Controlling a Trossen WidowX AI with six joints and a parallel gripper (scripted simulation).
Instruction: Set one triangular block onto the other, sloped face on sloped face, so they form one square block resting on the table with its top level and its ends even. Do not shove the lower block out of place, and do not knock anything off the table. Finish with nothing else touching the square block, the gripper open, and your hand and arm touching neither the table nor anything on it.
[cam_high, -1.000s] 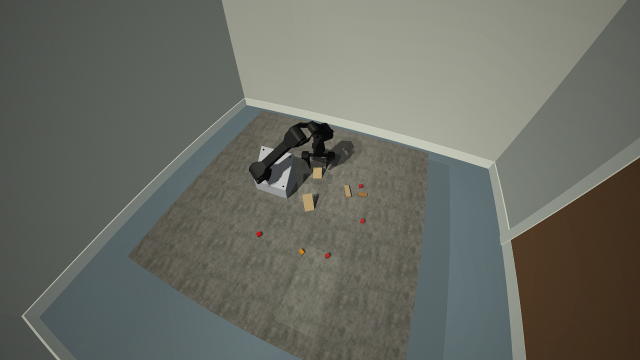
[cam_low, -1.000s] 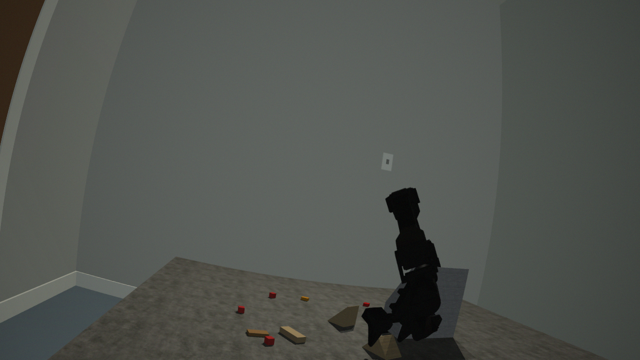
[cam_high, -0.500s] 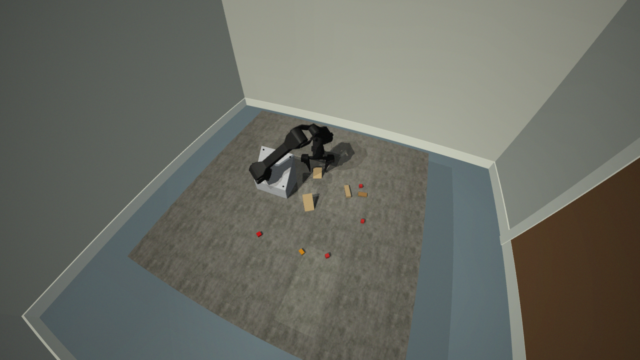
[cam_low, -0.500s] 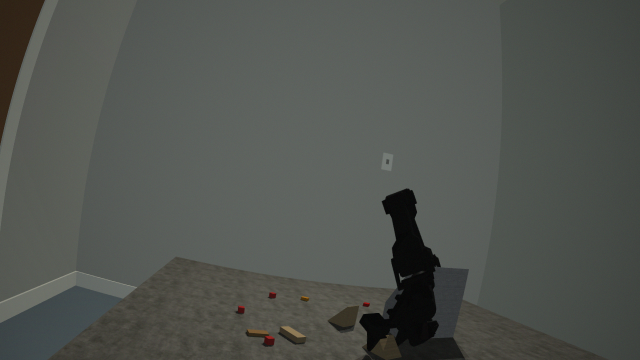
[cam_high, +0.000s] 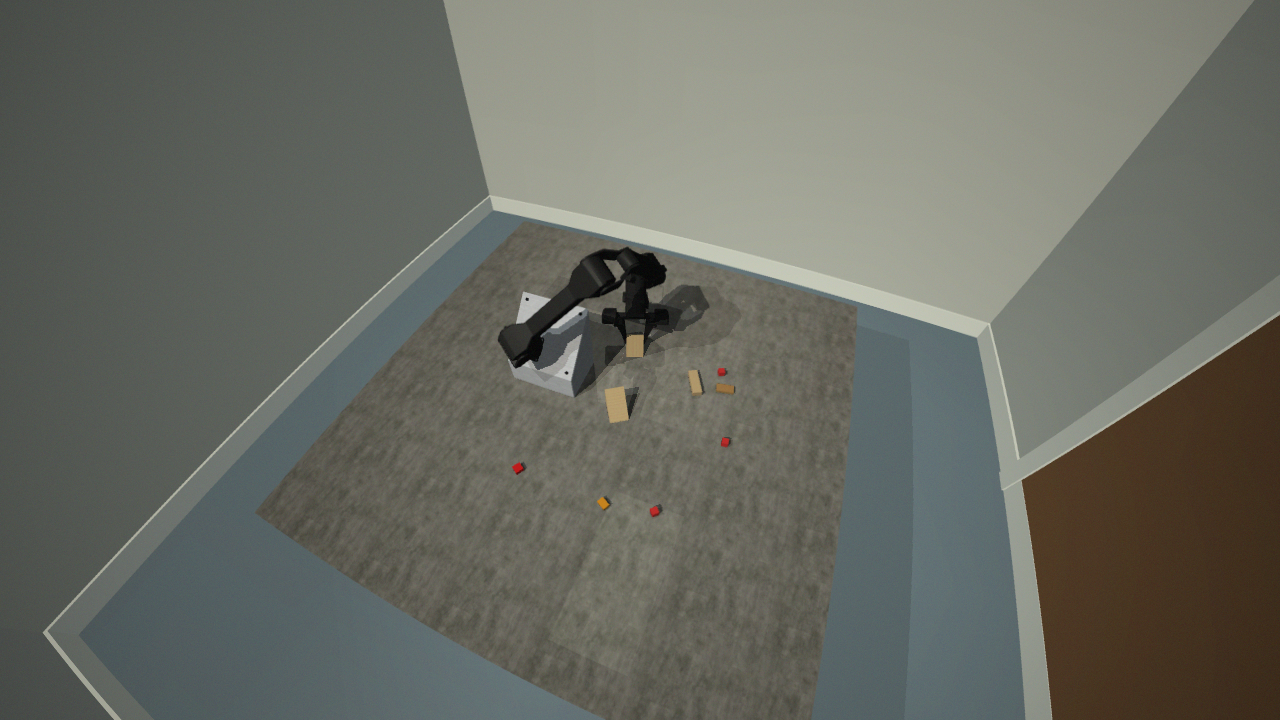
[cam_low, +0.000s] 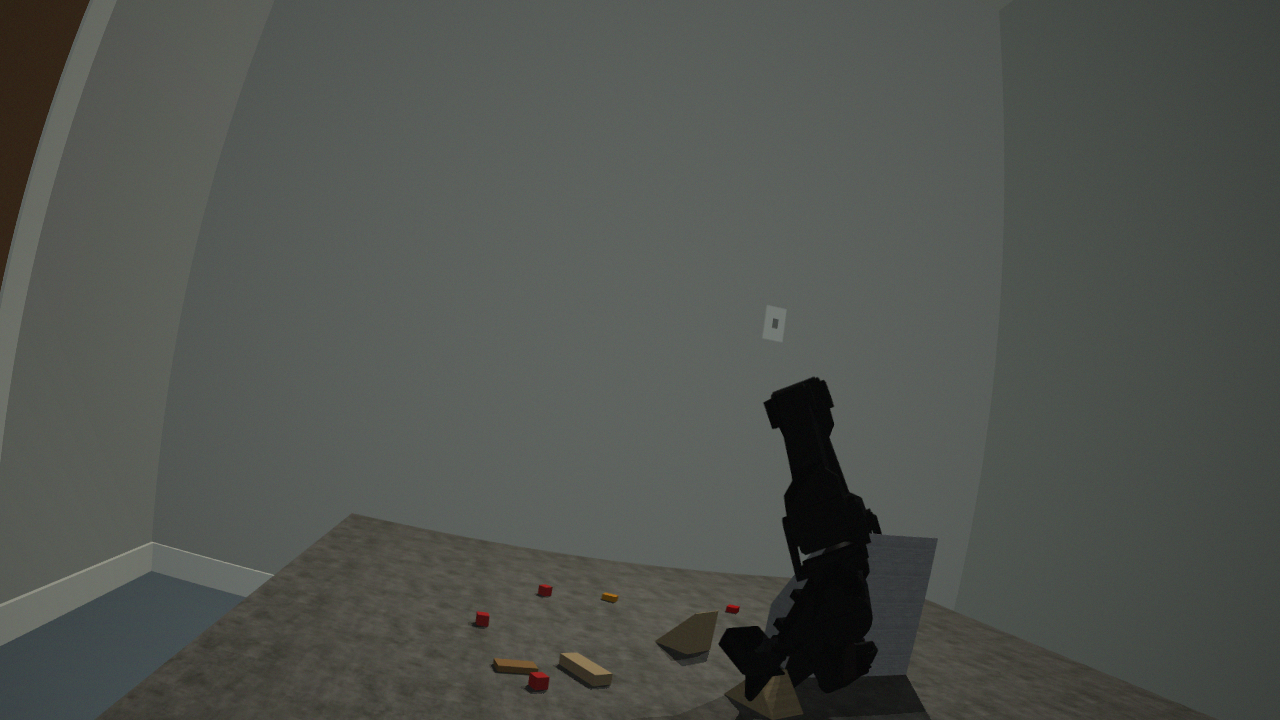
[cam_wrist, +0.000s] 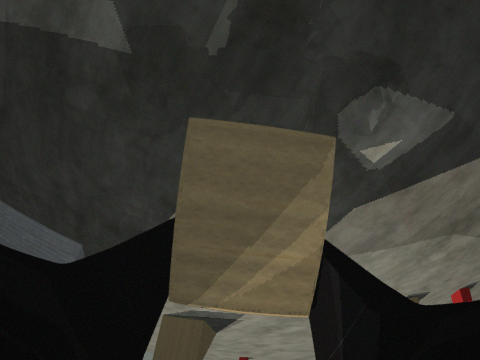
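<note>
In the top view, the black six-joint arm (cam_high: 559, 308) (cam_low: 819, 501) rose from its pale base box (cam_high: 580, 380) (cam_low: 899, 617), reached toward one o'clock, bent at the elbow, and folded back so that its gripper (cam_high: 634, 334) (cam_low: 796, 685) (cam_wrist: 247, 234) pointed toward six o'clock. The fingers stood about half open, closed on the near triangular block (cam_high: 634, 346) (cam_low: 778, 700) (cam_wrist: 252, 220). The other triangular block (cam_high: 616, 404) (cam_low: 691, 634) (cam_wrist: 180, 337) lay apart on the table (cam_high: 429, 429) (cam_low: 375, 608), toward seven o'clock from the held one. A pale wooden bar (cam_high: 695, 381) (cam_low: 585, 669) lay toward four o'clock of the gripper.

In the exterior view, the arm leaned with its upper joint toward twelve o'clock and its wrist low, fingers angled down over the gripped block. Whether that block touched the table was hard to judge there, perhaps because it sat so near the frame's edge.

In the wrist view, a dark finger flanked the block at nine o'clock and another at three, its broad face toward the camera; the second block showed at seven.
</note>
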